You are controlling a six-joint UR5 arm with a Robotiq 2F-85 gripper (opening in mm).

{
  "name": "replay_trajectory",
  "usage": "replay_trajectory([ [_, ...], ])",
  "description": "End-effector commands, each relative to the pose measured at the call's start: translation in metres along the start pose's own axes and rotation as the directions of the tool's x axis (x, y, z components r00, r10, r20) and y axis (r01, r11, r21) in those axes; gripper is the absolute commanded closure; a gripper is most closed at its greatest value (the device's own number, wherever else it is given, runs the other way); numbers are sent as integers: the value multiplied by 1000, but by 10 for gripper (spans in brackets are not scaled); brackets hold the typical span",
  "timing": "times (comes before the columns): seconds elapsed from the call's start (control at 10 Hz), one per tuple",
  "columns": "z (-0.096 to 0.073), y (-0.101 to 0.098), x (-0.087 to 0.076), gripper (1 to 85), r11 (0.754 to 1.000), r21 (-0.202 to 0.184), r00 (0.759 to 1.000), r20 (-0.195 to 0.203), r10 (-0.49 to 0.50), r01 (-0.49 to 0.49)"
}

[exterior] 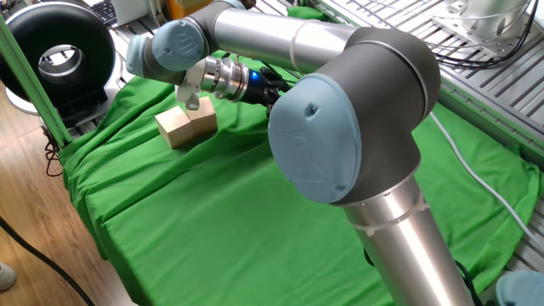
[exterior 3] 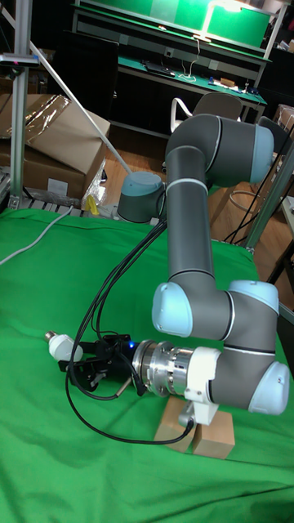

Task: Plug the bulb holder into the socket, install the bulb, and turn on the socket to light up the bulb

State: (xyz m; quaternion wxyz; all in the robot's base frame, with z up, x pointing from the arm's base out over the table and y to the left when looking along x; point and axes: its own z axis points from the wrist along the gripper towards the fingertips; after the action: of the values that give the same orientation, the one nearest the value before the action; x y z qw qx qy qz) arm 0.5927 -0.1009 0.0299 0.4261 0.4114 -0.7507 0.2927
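- the arm (exterior 3: pixel 196 245) reaches low across the green-covered tabletop (exterior 3: pixel 49 441), its wrist lying close to level, so the hand (exterior 3: pixel 75 365) points sideways rather than down; in the tall fixed view it points toward the left of the picture.
- two wooden blocks (exterior: pixel 185 124) sit side by side and touching on the cloth, right under the wrist; in the tall fixed view they show just below the wrist flange (exterior 3: pixel 196 429).
- the socket does not show in either view, so i cannot tell which way it lies from the hand. a white cable (exterior 3: pixel 33 237) runs over the cloth at the far left edge, but where it ends is out of sight.
- the bulb holder is not visible in either picture either; the big elbow hides much of the tabletop in the fixed view.
- the bulb (exterior 3: pixel 57 346) is at the tip of the hand, clear of the cloth, its long axis roughly level and tipped slightly up, the metal screw base pointing away from the wrist and the frosted dome toward the fingers.
- the hand appears closed around the bulb's dome end; the dark fingers are small and cluttered with cables, so the exact contact is hard to read.
- as i judge it, the coming move turns on lining that level screw base up with the holder's opening, wherever it stands.
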Motion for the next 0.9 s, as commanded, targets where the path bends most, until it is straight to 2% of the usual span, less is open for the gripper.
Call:
replay_trajectory([
  [0.0, 0, 4, -3, 283, 1000, -17, 1000, 7, 0, 1],
  [0.3, 2, 4, -6, 297, 1000, -17, 1000, 13, 0, 0],
  [0.8, 2, 4, 2, 310, 1000, -18, 1000, -7, 11, -11],
])
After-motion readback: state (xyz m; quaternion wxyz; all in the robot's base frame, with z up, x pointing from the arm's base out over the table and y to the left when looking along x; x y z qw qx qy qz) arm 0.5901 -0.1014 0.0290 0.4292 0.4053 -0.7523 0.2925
